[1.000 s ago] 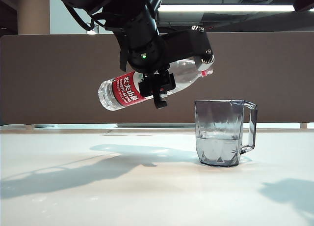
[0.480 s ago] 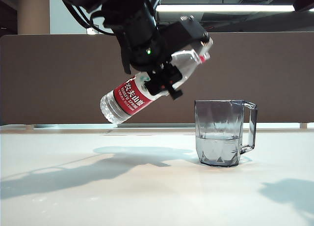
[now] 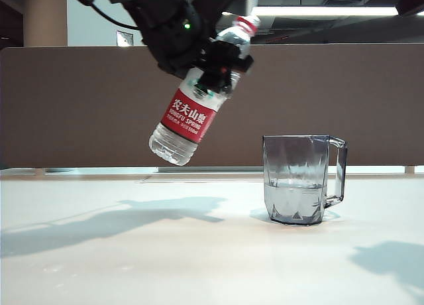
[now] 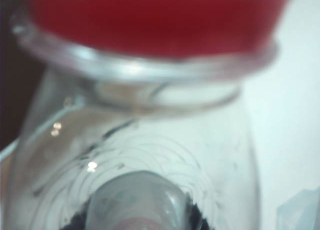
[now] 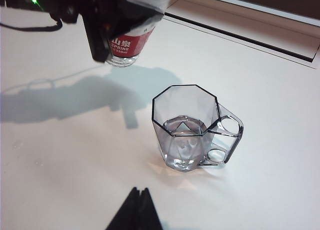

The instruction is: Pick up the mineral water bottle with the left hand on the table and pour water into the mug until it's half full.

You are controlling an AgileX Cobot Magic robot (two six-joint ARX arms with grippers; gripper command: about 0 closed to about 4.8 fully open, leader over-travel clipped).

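Mineral water bottle [image 3: 193, 113]: clamped by left gripper [image 3: 218, 65], upper centre; axis steeply tilted, neck upper-right. Right gripper [image 5: 136, 210]: closed, empty.

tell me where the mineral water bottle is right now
In the exterior view the mineral water bottle hangs tilted in the air left of centre, neck up, gripped by the left end effector, above the table and up-left of the mug.

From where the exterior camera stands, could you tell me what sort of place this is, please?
Probably an office or lab test bench: a glossy white table backed by a brown partition panel, with a ceiling strip light overhead.
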